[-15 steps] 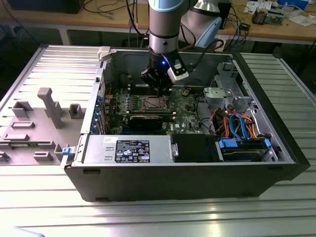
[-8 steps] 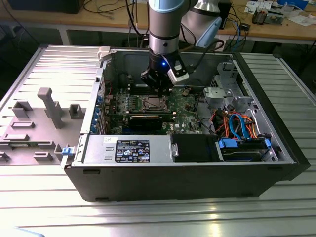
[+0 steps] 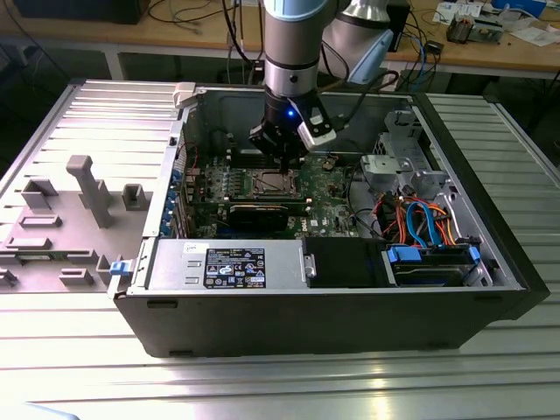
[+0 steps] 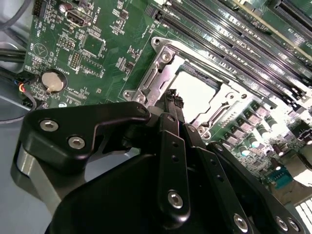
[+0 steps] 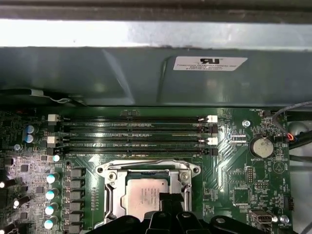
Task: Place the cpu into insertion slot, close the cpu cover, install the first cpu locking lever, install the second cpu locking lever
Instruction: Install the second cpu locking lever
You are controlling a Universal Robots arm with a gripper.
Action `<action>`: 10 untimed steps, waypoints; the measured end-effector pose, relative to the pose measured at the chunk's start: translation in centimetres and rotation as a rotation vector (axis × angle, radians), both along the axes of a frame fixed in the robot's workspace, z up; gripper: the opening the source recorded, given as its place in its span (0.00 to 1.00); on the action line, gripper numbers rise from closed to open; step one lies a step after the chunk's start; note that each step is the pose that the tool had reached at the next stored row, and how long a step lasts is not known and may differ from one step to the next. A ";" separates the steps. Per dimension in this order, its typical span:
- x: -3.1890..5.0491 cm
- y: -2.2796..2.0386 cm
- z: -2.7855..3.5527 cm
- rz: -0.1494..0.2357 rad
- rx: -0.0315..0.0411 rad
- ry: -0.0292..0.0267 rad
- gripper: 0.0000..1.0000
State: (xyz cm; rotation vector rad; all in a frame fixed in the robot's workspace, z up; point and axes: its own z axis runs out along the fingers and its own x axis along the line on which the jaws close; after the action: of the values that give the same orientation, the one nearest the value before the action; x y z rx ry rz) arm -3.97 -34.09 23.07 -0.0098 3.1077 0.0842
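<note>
The cpu, a silver-grey square, sits in the insertion slot on the green motherboard. The cpu cover, a silver frame with a square window, lies flat around the chip. A thin wire lever runs along the socket's side nearest the memory slots. My gripper hangs just above the socket's edge. Its black fingers are pressed together, with nothing seen between them. The gripper body hides part of the socket in both wrist views.
Long memory slots lie beside the socket, and a coin battery sits nearby. A long black card, a power supply and a drive bay with blue cables fill the case. The case wall rises close behind.
</note>
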 end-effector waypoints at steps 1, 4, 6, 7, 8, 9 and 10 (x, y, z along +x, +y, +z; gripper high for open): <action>0.00 0.00 0.11 0.000 0.0000 0.0000 0.11; 0.00 -0.60 0.21 0.000 0.0007 -0.0001 0.11; 0.00 -1.02 0.19 0.000 0.0021 -0.0001 0.11; 0.00 -1.25 0.18 0.000 0.0037 -0.0002 0.11; 0.00 -1.42 0.18 0.000 0.0050 -0.0001 0.11; 0.00 -1.68 0.18 0.000 0.0063 -0.0001 0.11; 0.00 -1.88 0.18 0.000 0.0066 0.0000 0.11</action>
State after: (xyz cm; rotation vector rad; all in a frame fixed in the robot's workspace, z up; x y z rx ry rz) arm -3.96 -35.97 23.25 -0.0098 3.1075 0.0944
